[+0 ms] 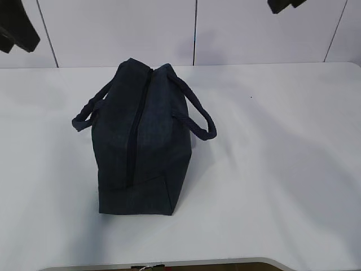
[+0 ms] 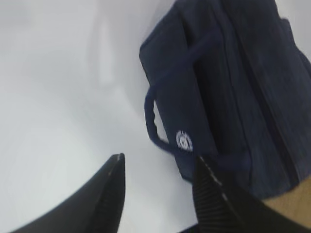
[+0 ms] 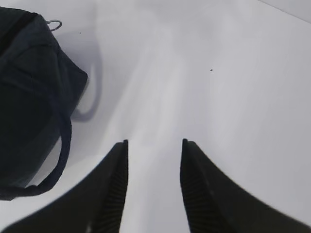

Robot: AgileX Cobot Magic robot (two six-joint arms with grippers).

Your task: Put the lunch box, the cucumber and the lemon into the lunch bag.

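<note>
The dark navy lunch bag (image 1: 141, 141) stands upright in the middle of the white table, its top zipper shut and its two loop handles hanging to the sides. It also shows in the left wrist view (image 2: 228, 87) and in the right wrist view (image 3: 29, 97), where the metal ring pull (image 3: 55, 23) lies at its end. My left gripper (image 2: 159, 167) is open and empty, high above the table beside the bag. My right gripper (image 3: 154, 145) is open and empty over bare table. The lunch box, the cucumber and the lemon are out of view.
The white table (image 1: 282, 141) reaches to a pale panelled wall at the back. Both arms show only as dark tips at the top corners, the left arm (image 1: 14, 31) and the right arm (image 1: 285, 4).
</note>
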